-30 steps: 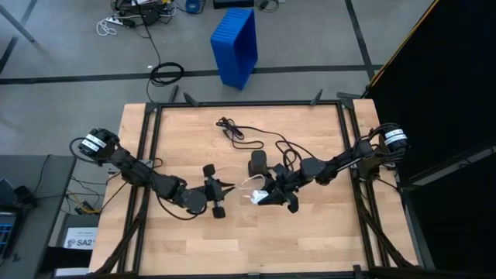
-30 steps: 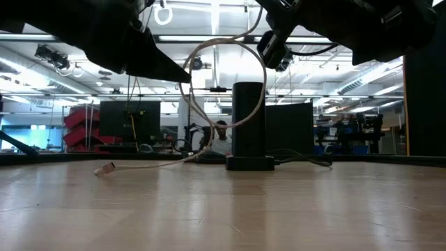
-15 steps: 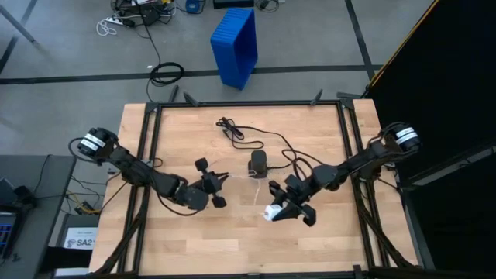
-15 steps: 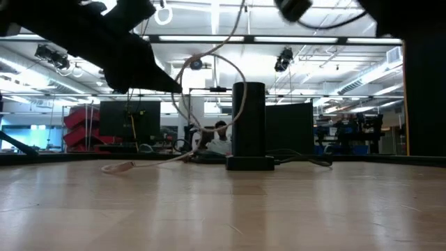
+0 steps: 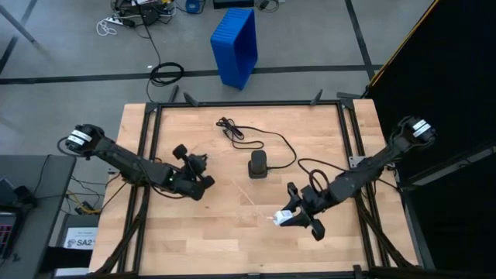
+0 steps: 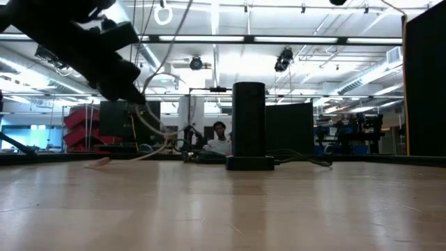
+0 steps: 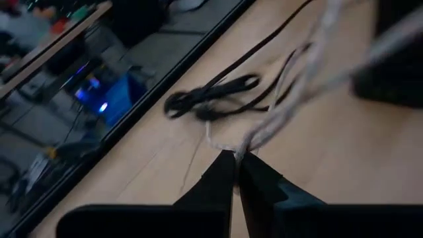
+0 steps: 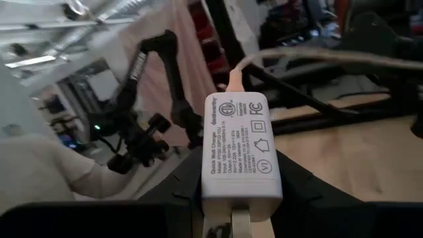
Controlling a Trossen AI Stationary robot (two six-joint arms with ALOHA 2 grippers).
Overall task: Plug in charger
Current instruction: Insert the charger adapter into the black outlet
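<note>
My right gripper [image 5: 288, 220] is shut on a white charger block [image 8: 239, 149] above the table's near right part. A thin white cable [image 7: 291, 106] leaves the block's far end [image 8: 234, 78] and runs to my left gripper [image 5: 203, 161], which is shut on it left of the table's middle. The cable's loose end [image 6: 97, 162] lies on the table. A black upright dock [image 5: 257, 164] stands on its base at the table's centre, with a black cord [image 5: 232, 130] trailing from it toward the far edge. My left gripper pinches the white cable [image 7: 246, 151] between its two shut fingertips, somewhere along its length. The fingers slant down toward the table's far right. From the fingers the cable runs on, lifted above the wood. My right gripper pinches the charger block's two side faces [image 8: 210, 192] near its pronged end, the fingers about level. The block is lifted clear of the table, its printed label showing, the cable end pointing away from the gripper.
Black rails [image 5: 151, 155] frame the table at left, right and far side. A blue bin [image 5: 236, 45] stands on the floor beyond the far edge. Bare wood lies along the near edge [image 5: 232, 248].
My left gripper has gone toward the table's left and far edge, turning as it went, and has drawn the cable with it. My right gripper has carried the charger block toward the near right and a little up. The cable's high loop has come down.
</note>
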